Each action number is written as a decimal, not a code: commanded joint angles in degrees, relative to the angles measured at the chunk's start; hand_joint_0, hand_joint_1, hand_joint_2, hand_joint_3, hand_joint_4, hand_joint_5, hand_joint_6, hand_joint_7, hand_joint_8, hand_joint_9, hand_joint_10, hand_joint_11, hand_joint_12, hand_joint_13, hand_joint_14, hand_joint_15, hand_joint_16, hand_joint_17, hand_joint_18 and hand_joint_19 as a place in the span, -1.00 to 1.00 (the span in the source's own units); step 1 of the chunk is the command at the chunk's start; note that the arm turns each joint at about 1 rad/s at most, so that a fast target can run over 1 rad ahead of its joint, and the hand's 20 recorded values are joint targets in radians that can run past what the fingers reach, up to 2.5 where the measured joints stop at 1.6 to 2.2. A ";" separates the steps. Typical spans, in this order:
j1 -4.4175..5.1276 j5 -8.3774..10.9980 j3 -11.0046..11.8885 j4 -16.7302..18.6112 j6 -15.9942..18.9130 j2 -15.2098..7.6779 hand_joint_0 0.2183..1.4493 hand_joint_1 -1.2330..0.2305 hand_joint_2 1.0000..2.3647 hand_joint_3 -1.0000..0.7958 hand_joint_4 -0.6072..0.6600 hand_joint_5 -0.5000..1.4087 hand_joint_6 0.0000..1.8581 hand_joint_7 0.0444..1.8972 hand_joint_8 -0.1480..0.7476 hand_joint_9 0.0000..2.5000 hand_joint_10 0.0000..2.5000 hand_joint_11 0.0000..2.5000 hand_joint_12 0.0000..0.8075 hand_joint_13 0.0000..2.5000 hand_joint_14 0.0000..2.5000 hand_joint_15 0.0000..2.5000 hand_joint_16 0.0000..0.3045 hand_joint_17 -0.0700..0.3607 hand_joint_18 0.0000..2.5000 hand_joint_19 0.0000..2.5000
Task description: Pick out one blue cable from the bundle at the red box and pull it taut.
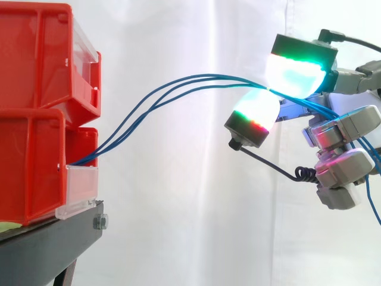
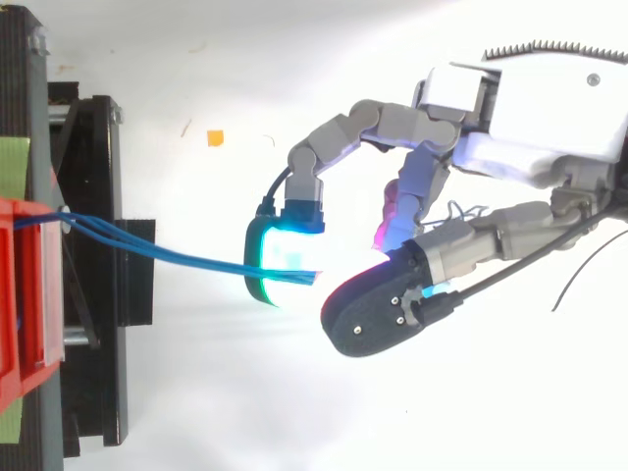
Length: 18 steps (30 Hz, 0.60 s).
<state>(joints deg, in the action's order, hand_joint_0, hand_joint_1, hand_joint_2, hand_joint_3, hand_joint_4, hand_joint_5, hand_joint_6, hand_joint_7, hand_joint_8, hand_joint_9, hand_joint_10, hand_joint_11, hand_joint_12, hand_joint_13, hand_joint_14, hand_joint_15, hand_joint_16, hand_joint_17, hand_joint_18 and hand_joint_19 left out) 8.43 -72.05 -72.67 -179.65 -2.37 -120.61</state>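
Two stacked red plastic bins (image 1: 33,119) sit on a black metal stand (image 1: 53,244), at the left in the side view, with a white curtain (image 1: 178,208) behind. The lower bin has a clear plastic front panel (image 1: 80,185).

A bundle of thin blue cables (image 1: 214,76) leaves the lower bin's front opening just above that panel. It climbs up and right in a curved arc and ends at the hand (image 1: 342,128). The arc is bowed, not a straight line. The strands fan apart slightly mid-span, and I count about three.

The hand comes in from the right, clear of the bins. Two glowing fingertip pads (image 1: 294,74) are closed against each other with the cables pinched between them. One pad is above and one below, both white-cyan with green edges, the lower one's also partly red. The other fingers are curled in under the palm. I can't tell whether they touch the cables.

Past the pinch, the blue strands run along the hand and drop down at the right edge of the side view.

In the top view, the cables (image 2: 196,260) run nearly straight from the red bin's (image 2: 25,294) corner to the pinch between the pads (image 2: 285,260). All the strands go into the pinch together.
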 commanded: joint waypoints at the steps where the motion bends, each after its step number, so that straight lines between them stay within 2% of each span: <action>1: 0.01 0.07 -0.01 0.00 0.00 0.02 -0.13 -0.49 -1.00 -0.40 -0.30 -0.64 -0.06 -0.03 -0.22 0.16 -0.98 0.17 -0.09 -0.04 -0.97 -0.13 -0.66 -0.13 -0.27 -0.27; 8: 0.01 -0.02 -0.01 0.00 0.00 0.02 -0.11 -0.55 -1.00 -0.44 -0.28 -0.62 -0.07 -0.07 -0.20 0.17 -0.98 0.19 -0.10 -0.08 -0.97 -0.16 -0.67 -0.15 -0.28 -0.29; 15: 0.01 -0.02 -0.01 0.09 -0.09 0.02 -0.26 -0.61 -1.00 -0.44 -0.14 -0.60 -0.07 0.03 -0.22 0.19 -0.98 0.19 -0.11 -0.09 -0.97 -0.17 -0.68 -0.16 -0.28 -0.28; 18: -0.08 -0.02 -0.01 0.00 -0.09 0.02 -0.34 -0.61 -1.00 -0.44 -0.14 -0.59 -0.07 0.00 -0.20 0.20 -0.97 0.20 -0.11 -0.08 -0.97 -0.17 -0.68 -0.16 -0.28 -0.27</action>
<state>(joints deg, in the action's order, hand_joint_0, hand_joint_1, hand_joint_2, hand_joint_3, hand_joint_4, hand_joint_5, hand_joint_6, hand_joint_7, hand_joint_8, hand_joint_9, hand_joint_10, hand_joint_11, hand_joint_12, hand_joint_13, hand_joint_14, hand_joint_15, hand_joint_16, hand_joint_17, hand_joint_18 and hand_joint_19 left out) 8.42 -72.07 -72.68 -179.61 -2.46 -120.63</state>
